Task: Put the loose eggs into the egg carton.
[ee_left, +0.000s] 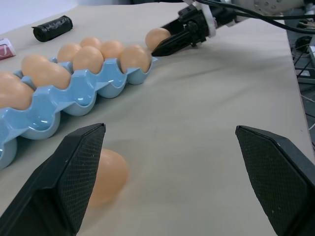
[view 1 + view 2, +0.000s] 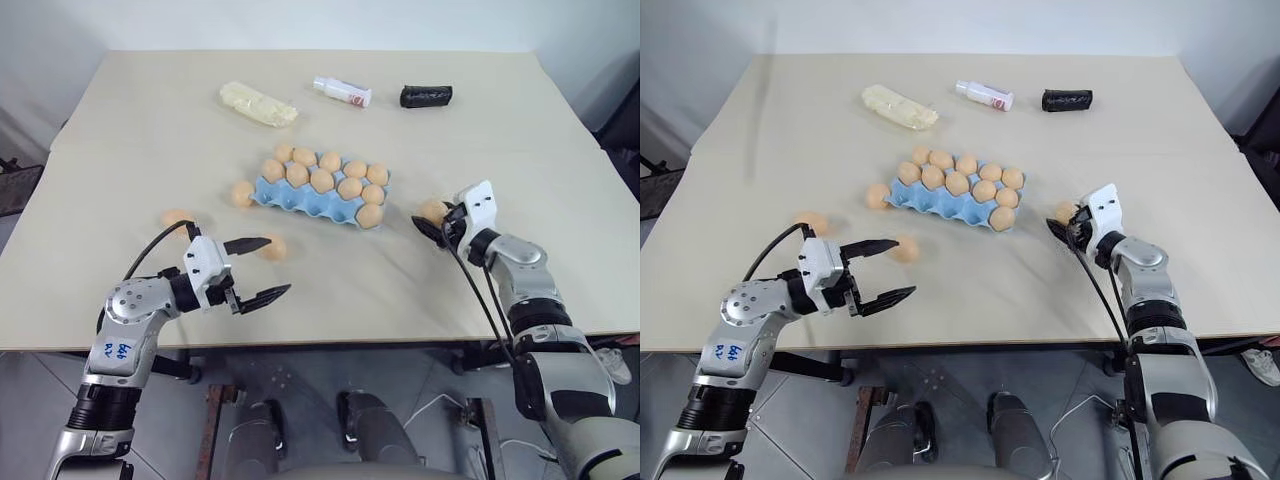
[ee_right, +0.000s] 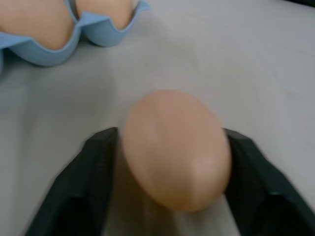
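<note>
The light blue egg carton (image 2: 297, 197) lies mid-table with several tan eggs in its cups. Right of it, one loose egg (image 3: 177, 147) rests on the table between the fingers of my right gripper (image 2: 432, 224), which are closing on it. My left gripper (image 2: 278, 266) hovers open near the front left, pointing toward the carton. A second loose egg (image 2: 272, 248) lies on the table beside its far finger, not held. Another egg (image 2: 243, 193) sits against the carton's left end. One more egg (image 2: 177, 218) lies further left.
At the far side of the table are a pale yellow lumpy oblong (image 2: 258, 104), a small white bottle (image 2: 342, 92) and a black roll (image 2: 426, 96). The table's front edge runs just under both arms.
</note>
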Tool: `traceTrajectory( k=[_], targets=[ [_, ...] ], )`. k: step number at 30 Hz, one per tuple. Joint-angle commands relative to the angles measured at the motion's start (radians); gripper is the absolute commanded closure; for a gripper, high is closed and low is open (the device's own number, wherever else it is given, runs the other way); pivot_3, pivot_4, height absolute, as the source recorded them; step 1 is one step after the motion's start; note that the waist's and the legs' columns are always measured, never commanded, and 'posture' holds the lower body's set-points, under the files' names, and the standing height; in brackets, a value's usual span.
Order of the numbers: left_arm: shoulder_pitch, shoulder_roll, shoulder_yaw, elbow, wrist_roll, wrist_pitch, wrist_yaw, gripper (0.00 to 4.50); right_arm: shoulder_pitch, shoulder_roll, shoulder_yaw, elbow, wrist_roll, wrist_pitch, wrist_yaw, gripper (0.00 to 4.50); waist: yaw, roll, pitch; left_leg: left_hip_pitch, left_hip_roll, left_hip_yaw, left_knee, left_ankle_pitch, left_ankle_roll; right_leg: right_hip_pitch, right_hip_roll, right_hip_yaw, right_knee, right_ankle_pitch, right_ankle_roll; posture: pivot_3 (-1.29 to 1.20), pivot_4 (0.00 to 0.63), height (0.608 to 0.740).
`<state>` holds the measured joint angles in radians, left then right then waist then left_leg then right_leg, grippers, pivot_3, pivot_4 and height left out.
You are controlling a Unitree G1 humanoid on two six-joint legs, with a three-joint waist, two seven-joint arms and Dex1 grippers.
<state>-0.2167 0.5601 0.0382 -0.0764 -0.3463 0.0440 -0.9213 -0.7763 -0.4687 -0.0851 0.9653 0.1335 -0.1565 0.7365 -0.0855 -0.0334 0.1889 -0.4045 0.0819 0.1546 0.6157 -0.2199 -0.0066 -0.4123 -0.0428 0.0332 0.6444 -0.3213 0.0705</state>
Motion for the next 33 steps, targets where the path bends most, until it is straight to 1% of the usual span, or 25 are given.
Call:
traceTrajectory(
  k=[1,2,6,9,11,12,14,17,19,20,23,25,26,29,31,33],
  targets=[
    [0.018,0.008,0.031,-0.055,-0.01,0.0,0.022,0.0,-0.014,0.01,-0.011,-0.02,0.015,-0.061,0.048,2.72,-0.001,0.0,0.0,0.0,0.0,0.0,0.0,0.0,0.0,0.0,0.0,0.0,0.0,0.0,0.0,0.0,0.15,0.74],
    [0.025,0.009,0.045,-0.054,-0.012,0.003,0.034,0.0,-0.008,0.024,-0.009,-0.073,0.031,-0.054,0.066,2.87,-0.004,0.0,0.0,0.0,0.0,0.0,0.0,0.0,0.0,0.0,0.0,0.0,0.001,0.0,0.0,0.0,0.15,0.74],
    [0.052,0.011,0.103,-0.038,-0.03,0.021,0.075,0.0,0.018,0.076,0.022,-0.279,0.058,0.027,0.098,2.87,-0.019,0.0,0.0,0.001,0.002,0.0,0.0,0.001,-0.001,-0.001,0.001,0.0,0.003,0.0,0.0,0.0,0.15,0.74],
    [0.08,0.015,0.159,0.001,-0.032,0.025,0.102,0.0,0.032,0.127,0.069,-0.447,0.055,0.149,0.072,2.87,-0.023,0.0,0.0,0.001,0.002,-0.001,0.0,0.001,-0.003,-0.001,0.001,0.0,0.006,-0.001,-0.001,0.0,0.15,0.74],
    [0.096,0.016,0.191,0.026,-0.025,0.02,0.119,0.0,0.029,0.161,0.098,-0.521,0.043,0.222,0.039,2.87,-0.026,0.0,0.0,0.001,0.002,-0.001,0.0,0.001,-0.003,-0.002,0.001,0.0,0.007,-0.001,-0.002,0.0,0.15,0.74],
    [0.102,0.017,0.2,0.035,-0.022,0.016,0.122,0.0,0.025,0.174,0.108,-0.54,0.038,0.24,0.027,2.87,-0.025,0.0,0.0,0.001,0.002,-0.001,0.0,-0.001,-0.006,-0.002,0.0,0.0,0.007,-0.001,-0.002,0.0,0.15,0.74],
    [0.11,0.015,0.209,0.044,-0.018,0.009,0.129,0.0,0.01,0.199,0.126,-0.547,0.022,0.271,-0.001,2.87,-0.025,0.0,0.0,0.001,0.002,-0.002,0.0,-0.001,-0.007,-0.002,0.0,-0.001,0.007,-0.001,-0.002,0.0,0.15,0.74],
    [0.113,0.009,0.206,0.037,-0.016,0.008,0.135,0.0,-0.01,0.218,0.157,-0.501,-0.012,0.26,-0.019,2.87,-0.017,0.0,0.0,0.0,0.001,-0.002,0.0,-0.001,-0.007,-0.002,-0.002,-0.003,0.007,-0.001,-0.003,0.0,0.15,0.74],
    [0.111,0.003,0.201,0.03,-0.014,0.01,0.142,0.0,-0.023,0.233,0.16,-0.476,-0.011,0.262,-0.026,2.23,-0.016,0.0,0.0,0.0,0.0,-0.002,0.0,-0.002,-0.007,-0.002,-0.003,-0.003,0.006,-0.001,-0.003,0.0,0.15,0.74],
    [0.109,0.001,0.198,0.028,-0.014,0.01,0.145,0.0,-0.028,0.24,0.16,-0.469,-0.011,0.261,-0.028,1.98,-0.016,0.0,0.0,0.0,0.0,-0.002,-0.001,-0.002,-0.007,-0.002,-0.003,-0.003,0.005,-0.001,-0.003,0.0,0.15,0.74],
    [0.107,-0.003,0.194,0.026,-0.013,0.009,0.15,0.0,-0.037,0.249,0.16,-0.471,-0.013,0.259,-0.032,0.85,-0.016,0.0,0.0,0.0,0.0,-0.002,-0.003,-0.002,-0.007,-0.002,-0.002,-0.003,0.003,-0.001,-0.003,0.0,0.15,0.74],
    [0.108,-0.005,0.194,0.023,-0.013,0.008,0.153,0.0,-0.025,0.24,0.153,-0.52,0.003,0.274,-0.018,0.15,-0.016,0.0,0.0,-0.001,0.001,-0.002,-0.004,-0.002,-0.008,-0.003,-0.002,-0.003,0.003,-0.002,-0.003,0.0,0.15,0.74],
    [0.11,-0.006,0.195,0.021,-0.014,0.008,0.154,0.0,-0.008,0.226,0.147,-0.567,0.018,0.287,0.0,0.04,-0.017,0.0,0.0,-0.001,0.001,-0.002,-0.004,-0.002,-0.008,-0.003,-0.002,-0.003,0.002,-0.002,-0.003,0.0,0.15,0.74],
    [0.119,-0.006,0.197,0.008,-0.017,0.012,0.157,0.0,0.043,0.191,0.134,-0.675,0.053,0.311,0.04,0.04,-0.016,0.0,0.0,-0.002,0.002,-0.001,-0.004,-0.002,-0.007,-0.003,-0.001,-0.003,0.001,-0.002,-0.003,0.0,0.15,0.74],
    [0.124,0.0,0.202,0.002,-0.021,0.017,0.156,0.0,0.162,0.111,0.093,-0.798,0.101,0.274,0.119,0.04,-0.011,0.0,0.0,-0.002,0.002,-0.002,-0.004,-0.003,-0.006,-0.003,-0.001,-0.003,0.0,-0.002,-0.003,0.0,0.15,0.74],
    [0.127,0.008,0.204,-0.001,-0.019,0.018,0.155,0.0,0.281,0.04,0.053,-0.884,0.147,0.222,0.189,0.04,0.009,0.0,0.0,-0.002,0.002,-0.002,-0.004,-0.004,-0.005,-0.002,-0.001,-0.004,-0.002,-0.002,-0.003,0.0,0.15,0.74]
  ],
)
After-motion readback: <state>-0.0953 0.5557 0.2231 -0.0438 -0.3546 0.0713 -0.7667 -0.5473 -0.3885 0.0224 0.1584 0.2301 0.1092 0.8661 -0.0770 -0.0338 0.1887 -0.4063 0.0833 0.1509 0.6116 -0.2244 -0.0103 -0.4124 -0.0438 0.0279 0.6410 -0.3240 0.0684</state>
